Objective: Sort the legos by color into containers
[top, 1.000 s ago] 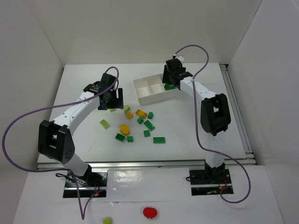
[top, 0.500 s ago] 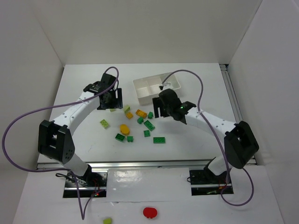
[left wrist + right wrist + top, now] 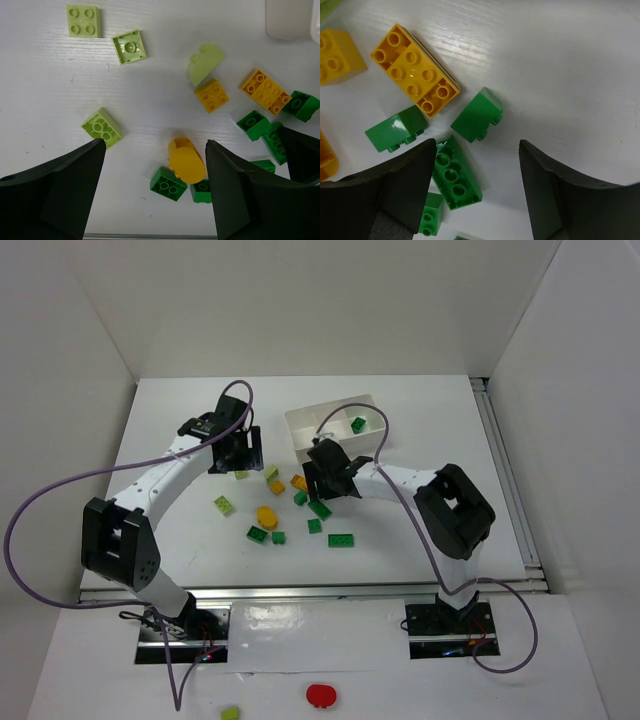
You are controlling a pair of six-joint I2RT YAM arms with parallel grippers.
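Note:
The legos lie scattered mid-table: lime bricks (image 3: 222, 504), orange bricks (image 3: 298, 481), dark green bricks (image 3: 341, 540) and a rounded orange piece (image 3: 266, 514). The white tray (image 3: 308, 443) stands behind them, and one green brick (image 3: 357, 424) lies in its right container. My right gripper (image 3: 325, 483) hangs open and empty over the pile. In the right wrist view, a long green brick (image 3: 455, 175) lies by its left finger (image 3: 405, 180) and a small green brick (image 3: 476, 115) just ahead. My left gripper (image 3: 155, 145) stands open and empty high above the lime bricks.
Purple cables loop from both arms. A red round object (image 3: 321, 695) and a lime piece (image 3: 230, 713) lie in front of the arm bases. White walls close in the table on three sides. A corner of the tray (image 3: 292, 20) shows in the left wrist view.
My right arm swung from over the tray's right container down to the pile, leaving a green brick in that container. The left arm has not moved.

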